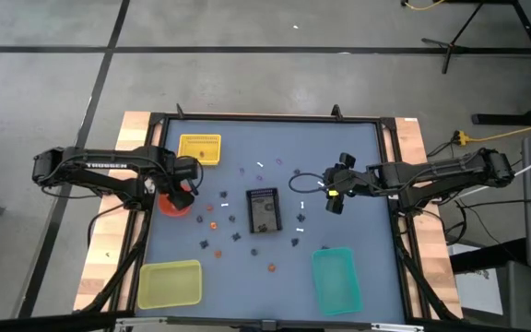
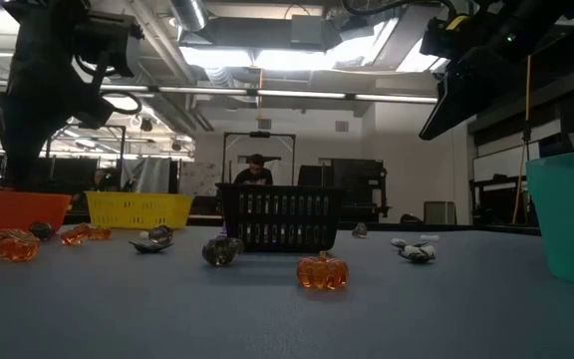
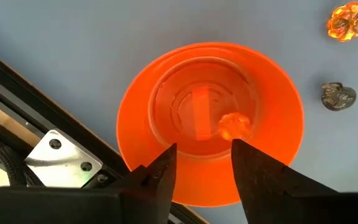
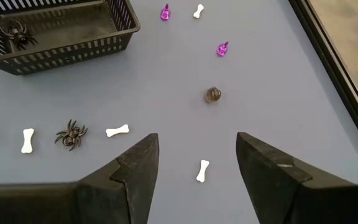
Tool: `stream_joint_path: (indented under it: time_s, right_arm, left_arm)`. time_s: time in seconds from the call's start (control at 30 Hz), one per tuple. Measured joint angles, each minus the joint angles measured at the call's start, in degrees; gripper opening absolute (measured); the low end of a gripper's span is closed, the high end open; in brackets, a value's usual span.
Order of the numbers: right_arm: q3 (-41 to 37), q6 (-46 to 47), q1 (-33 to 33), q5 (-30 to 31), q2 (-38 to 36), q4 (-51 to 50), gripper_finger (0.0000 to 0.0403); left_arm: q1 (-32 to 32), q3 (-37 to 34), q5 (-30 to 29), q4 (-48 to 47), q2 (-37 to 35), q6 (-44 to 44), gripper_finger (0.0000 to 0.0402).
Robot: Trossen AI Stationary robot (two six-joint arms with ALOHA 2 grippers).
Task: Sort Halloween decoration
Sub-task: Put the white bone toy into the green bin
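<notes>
1. The left gripper [image 3: 201,163] hung directly above the round orange plastic bowl [image 1: 174,204] at the left edge of the blue-grey table mat [image 1: 358,166]; its fingers stood apart and held nothing.
2. One translucent orange trinket [image 3: 234,126] lay inside the orange bowl, below and clear of the left gripper's fingertips [image 3: 166,160].
3. The right gripper [image 4: 197,155] hovered over the right half of the mat, to the right of the black slotted rectangular tray [image 1: 264,210]; its fingers were spread wide and empty.
4. Below the right gripper lay a small white bone trinket [image 4: 202,170], apart from both fingers.
5. Further bone trinkets [image 4: 117,130], dark spider trinkets [image 4: 71,134], purple trinkets [image 4: 222,48] and a dark round trinket [image 4: 212,94] lay loose on the mat around the black tray.
6. One dark spider [image 4: 17,37] lay inside the black tray.
7. A translucent orange pumpkin trinket [image 2: 323,271] sat on the mat near the near edge, in front of the black tray.
8. A yellow slotted basket [image 1: 200,148] stood at far left, a yellow-green tray [image 1: 169,283] at near left and a teal bin [image 1: 336,278] at near right
</notes>
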Motion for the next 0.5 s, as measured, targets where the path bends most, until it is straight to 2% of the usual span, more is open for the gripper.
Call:
stream_joint_path:
  time_s: [0.13,0.37,0.5]
  right_arm:
    - [0.0,0.0,0.0,0.2,0.0,0.0,0.0214]
    - [0.0,0.5,0.0,5.1,0.0,0.0,0.0214]
    - [0.0,0.5,0.0,5.6,0.0,0.0,0.0214]
  left_arm:
    - [0.0,0.0,0.0,0.0,0.0,0.0,0.0137]
    - [0.0,0.0,-0.1,0.0,0.0,0.0,0.0136]
    - [0.0,0.0,-0.1,0.0,0.0,0.0,0.0136]
